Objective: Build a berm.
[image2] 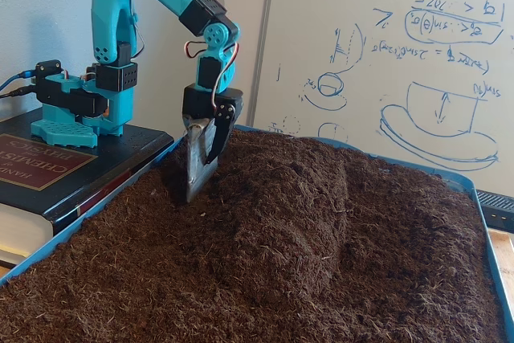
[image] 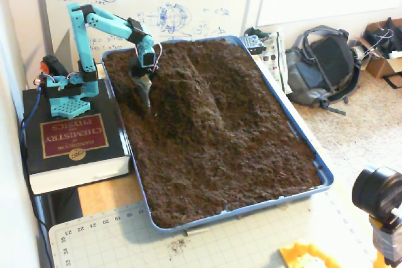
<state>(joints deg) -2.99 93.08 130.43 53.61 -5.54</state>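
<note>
The berm [image: 200, 95] is a long raised ridge of dark-brown soil that runs from the far end of the blue tray [image: 321, 169] toward its middle. From the low view the berm [image2: 309, 190] stands higher than the soil around it. My gripper [image: 147, 97] hangs from the turquoise arm on the ridge's left flank, pointing straight down. In the low view the gripper [image2: 201, 182] is shut, its black finger lying against the flat grey blade, and the blade's tip touches the soil beside the ridge.
The arm's base stands on a thick black book [image: 72, 145] left of the tray. A backpack [image: 323, 67] and boxes lie on the floor to the right. A cutting mat [image: 207, 246] and a black camera [image: 378, 192] sit in front. A whiteboard [image2: 418, 54] stands behind.
</note>
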